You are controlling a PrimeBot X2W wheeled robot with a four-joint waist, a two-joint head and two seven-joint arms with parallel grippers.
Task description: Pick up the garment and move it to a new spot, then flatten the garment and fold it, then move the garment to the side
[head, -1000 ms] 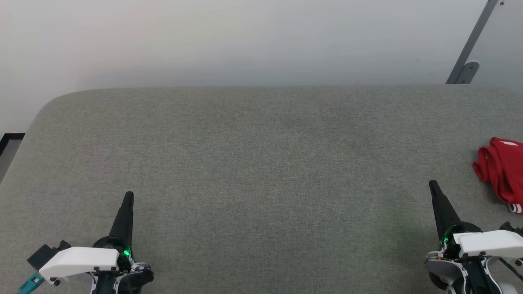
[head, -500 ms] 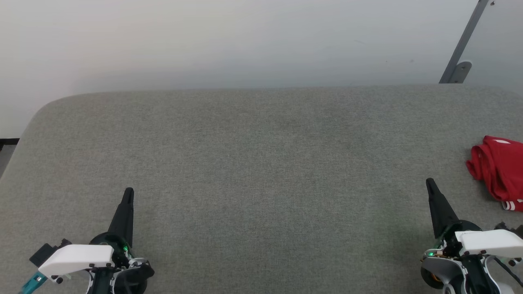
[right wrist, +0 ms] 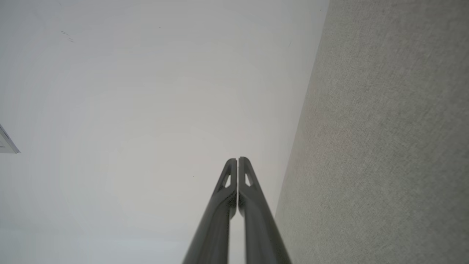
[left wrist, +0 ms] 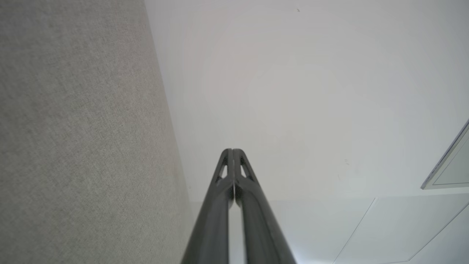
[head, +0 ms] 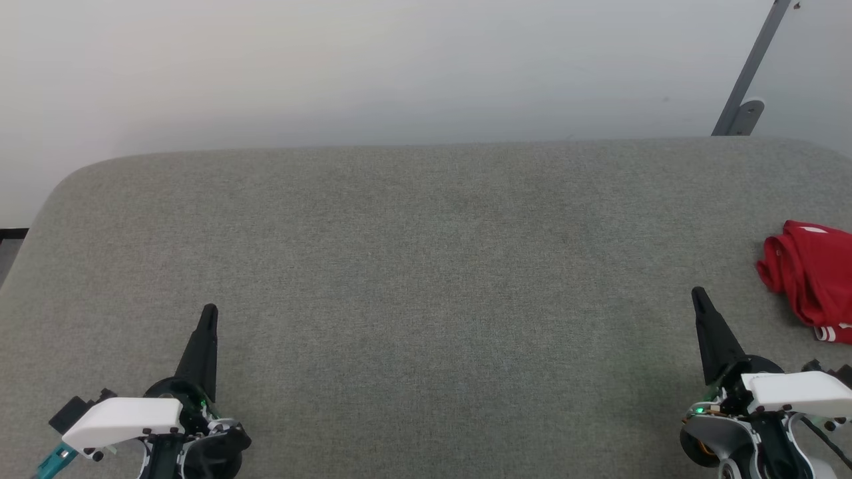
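head view, looking down on a wide grey fabric surface [head: 426, 266] with a pale wall [head: 399, 66] behind it. the garment [head: 807, 273] lies folded on the grey fabric at the right edge of the frame, about halfway down. the frame edge cuts it off, so i see just its left part. it is red, with a red-and-white stripe band [head: 835, 331] at its lower end. a small white patch [head: 813, 230] sits near its top; i cannot tell whether it is a label, and it is too small to read.

my left gripper [head: 209, 311] is at the lower left and my right gripper [head: 697, 293] at the lower right. both point up the frame, and the bottom edge cuts off their white-shelled bodies. the right one is near the garment, to its left and a little lower, not touching it.

in the left wrist view my left gripper [left wrist: 232, 151] shows its two dark fingers pressed together at the tips, holding nothing. in the right wrist view my right gripper [right wrist: 237, 160] is likewise closed tight and empty.

a grey metal bracket [head: 745, 93] runs slantwise up the wall at the upper right, its top cut off.
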